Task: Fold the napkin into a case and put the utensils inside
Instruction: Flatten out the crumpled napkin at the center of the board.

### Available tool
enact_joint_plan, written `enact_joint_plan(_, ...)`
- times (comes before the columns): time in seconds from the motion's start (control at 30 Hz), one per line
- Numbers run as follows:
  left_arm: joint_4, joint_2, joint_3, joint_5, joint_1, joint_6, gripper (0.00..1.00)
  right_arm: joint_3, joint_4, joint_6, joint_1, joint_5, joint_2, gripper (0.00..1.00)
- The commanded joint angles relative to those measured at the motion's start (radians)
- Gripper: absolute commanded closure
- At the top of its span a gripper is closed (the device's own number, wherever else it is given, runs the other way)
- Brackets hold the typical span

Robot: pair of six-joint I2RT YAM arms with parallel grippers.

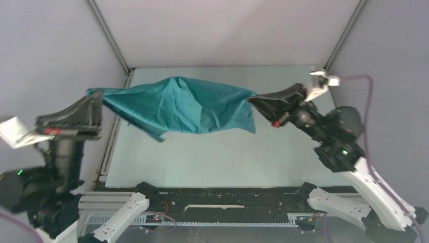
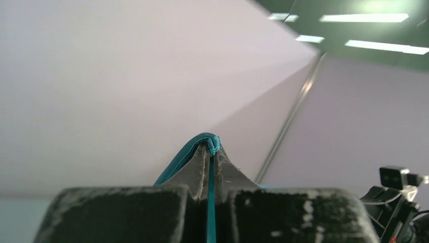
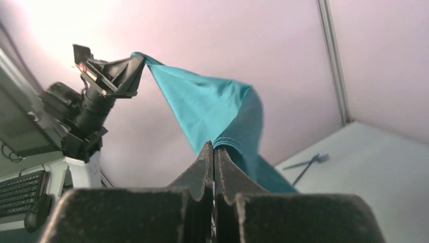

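Napkin [image 1: 182,104] hangs in the air above the table [image 1: 227,152], strung between the two arms like a loose hammock. It is teal, creased down the middle, and its lower edge sags in folds, with one corner drooping at the lower left. None of it lies flat on the table.

Left gripper [image 1: 101,96] holds the napkin's left end, well out toward the table's left edge. Its jaws are pressed together on the cloth; in the left wrist view a thin teal edge runs up between the fingers and curls over their tips.

Right gripper [image 1: 251,97] holds the opposite end, over the right half of the table. Its jaws are also pinched tight on the hem, and in the right wrist view the cloth rises from the fingertips and stretches away to the other gripper.

Utensils [image 3: 307,164], thin and dark, lie on the table beyond the napkin; what kind they are I cannot tell.
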Motion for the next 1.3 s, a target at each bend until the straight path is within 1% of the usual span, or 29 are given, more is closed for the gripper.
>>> enact_joint_plan(0.0,0.162,-0.064,-0.024,0.072,0.005,-0.023,1.00,0.059,-0.307,-0.221,0.106,0.136,-0.046,1.00)
enact_joint_plan(0.07,0.199,-0.079,-0.045,0.101,0.005,-0.037,1.00,0.083,-0.331,-0.256,0.164,0.211,-0.077,1.00)
enact_joint_plan(0.1,0.193,-0.071,-0.044,0.090,0.005,-0.036,1.00,0.092,-0.342,-0.265,0.178,0.249,-0.086,1.00)
enact_joint_plan(0.13,0.172,-0.056,-0.034,0.062,0.005,-0.036,1.00,0.100,-0.354,-0.265,0.179,0.276,-0.090,1.00)
enact_joint_plan(0.2,0.105,-0.002,-0.027,-0.049,0.005,-0.038,1.00,0.111,-0.379,-0.266,0.152,0.336,-0.067,1.00)
enact_joint_plan(0.23,0.071,0.037,-0.031,-0.097,0.005,-0.041,1.00,0.112,-0.393,-0.257,0.112,0.354,-0.048,1.00)
enact_joint_plan(0.27,0.031,0.081,-0.034,-0.154,0.005,-0.048,1.00,0.111,-0.407,-0.234,0.049,0.331,-0.026,1.00)
enact_joint_plan(0.37,-0.076,0.255,-0.028,-0.280,0.007,-0.060,1.00,0.091,-0.414,-0.131,-0.225,0.135,0.083,1.00)
enact_joint_plan(0.47,-0.091,0.431,-0.045,-0.317,0.041,-0.070,1.00,0.107,-0.407,-0.060,-0.437,-0.032,0.261,1.00)
enact_joint_plan(0.53,-0.046,0.569,-0.086,-0.286,0.083,-0.079,1.00,0.123,-0.383,-0.032,-0.525,-0.150,0.400,1.00)
enact_joint_plan(0.57,-0.036,0.636,-0.099,-0.272,0.110,-0.096,1.00,0.139,-0.395,-0.037,-0.553,-0.177,0.475,1.00)
enact_joint_plan(0.63,-0.056,0.795,-0.093,-0.169,0.152,-0.131,1.00,0.185,-0.457,-0.075,-0.564,-0.198,0.619,1.00)
enact_joint_plan(0.67,-0.074,0.877,-0.083,-0.142,0.162,-0.150,1.00,0.220,-0.520,-0.100,-0.563,-0.196,0.716,1.00)
enact_joint_plan(0.7,-0.098,0.953,-0.068,-0.128,0.167,-0.168,1.00,0.247,-0.567,-0.128,-0.559,-0.174,0.775,1.00)
enact_joint_plan(0.77,-0.073,1.062,-0.070,-0.116,0.169,-0.175,1.00,0.314,-0.672,-0.169,-0.546,-0.114,0.881,0.97)
enact_joint_plan(0.8,-0.067,1.114,-0.063,-0.089,0.173,-0.177,1.00,0.352,-0.739,-0.194,-0.535,-0.065,0.924,0.92)
enact_joint_plan(0.83,-0.093,1.159,-0.032,-0.070,0.177,-0.183,0.99,0.381,-0.789,-0.217,-0.521,-0.011,0.952,0.79)
enact_joint_plan(0.87,-0.127,1.188,-0.003,-0.063,0.175,-0.182,0.91,0.413,-0.853,-0.233,-0.506,0.087,0.973,0.68)
enact_joint_plan(0.93,-0.137,1.176,-0.004,-0.051,0.174,-0.170,0.69,0.410,-0.907,-0.249,-0.478,0.210,0.953,0.48)
enact_joint_plan(0.97,-0.137,1.145,-0.022,-0.056,0.174,-0.168,0.51,0.388,-0.911,-0.256,-0.466,0.261,0.924,0.41)
enact_joint_plan(1.0,-0.137,1.105,-0.047,-0.060,0.174,-0.166,0.40,0.363,-0.915,-0.251,-0.459,0.317,0.894,0.36)
enact_joint_plan(1.03,-0.138,1.059,-0.087,-0.055,0.174,-0.171,0.29,0.345,-0.923,-0.246,-0.459,0.361,0.865,0.32)
enact_joint_plan(1.1,-0.112,0.928,-0.188,-0.005,0.174,-0.186,0.13,0.309,-0.935,-0.244,-0.454,0.423,0.811,0.26)
enact_joint_plan(1.13,-0.097,0.872,-0.242,0.027,0.173,-0.199,0.03,0.281,-0.927,-0.247,-0.450,0.434,0.784,0.24)
enact_joint_plan(1.17,-0.086,0.818,-0.305,0.063,0.173,-0.214,0.01,0.245,-0.904,-0.255,-0.447,0.421,0.756,0.24)
enact_joint_plan(1.2,-0.067,0.763,-0.365,0.108,0.171,-0.226,0.00,0.216,-0.885,-0.254,-0.448,0.391,0.737,0.23)
enact_joint_plan(1.27,-0.019,0.674,-0.485,0.186,0.154,-0.244,0.00,0.161,-0.835,-0.241,-0.450,0.289,0.720,0.23)
